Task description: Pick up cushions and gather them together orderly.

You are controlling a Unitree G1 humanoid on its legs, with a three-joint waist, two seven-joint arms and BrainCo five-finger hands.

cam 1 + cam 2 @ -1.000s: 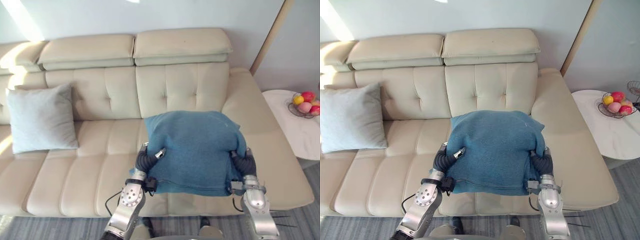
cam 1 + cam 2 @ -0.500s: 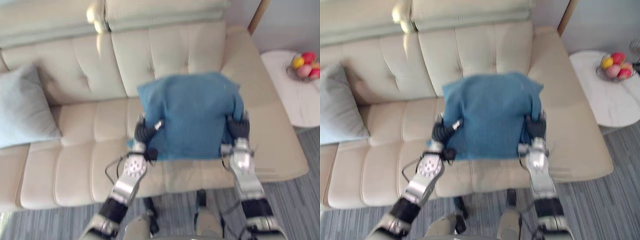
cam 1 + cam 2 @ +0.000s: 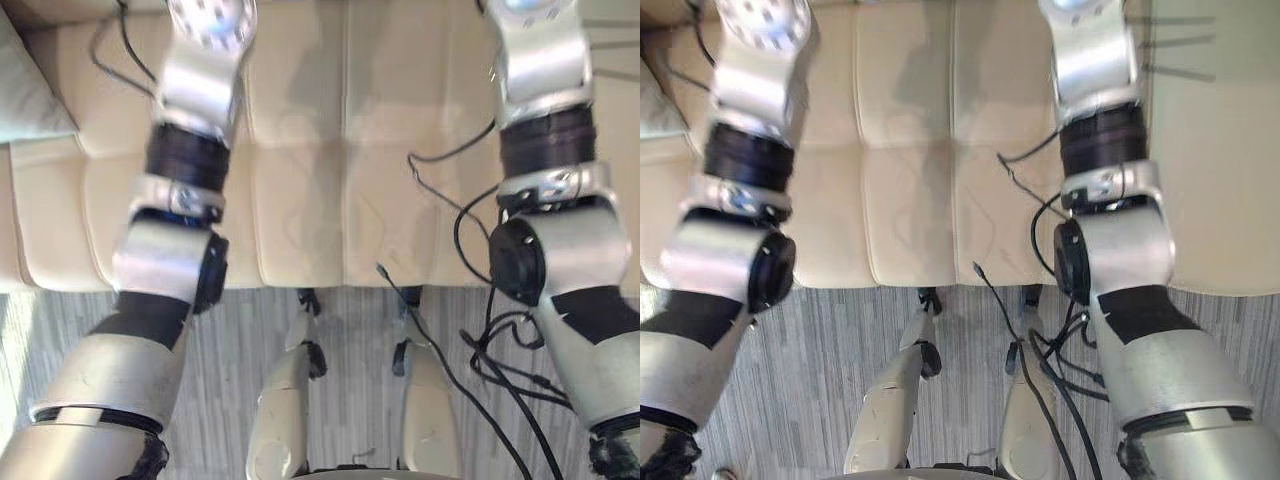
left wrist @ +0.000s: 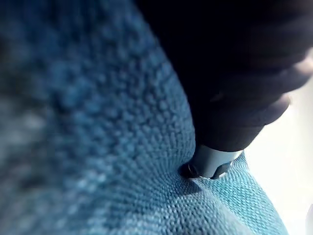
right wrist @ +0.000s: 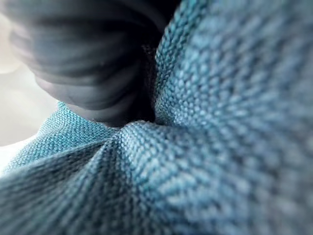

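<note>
Blue cushion (image 4: pixel 98 147), in a coarse knit cover, is pressing close against both hands. The left hand (image 4: pixel 211 160) is digging a silver finger into the weave, pinching up creases around it. The right hand (image 5: pixel 93 63) is lying against a bunched fold, and I cannot tell how its fingers are set. The left arm (image 3: pixel 185 150) and right arm (image 3: pixel 545 150) are reaching far forward over the cream sofa (image 3: pixel 340 180), so the cushion is probably hanging above the seat. A pale cushion (image 3: pixel 25 95) is resting at the far left. The blue one is looking light, soft and squashy, not slippery, so holding it by opposite side edges seems safest.
</note>
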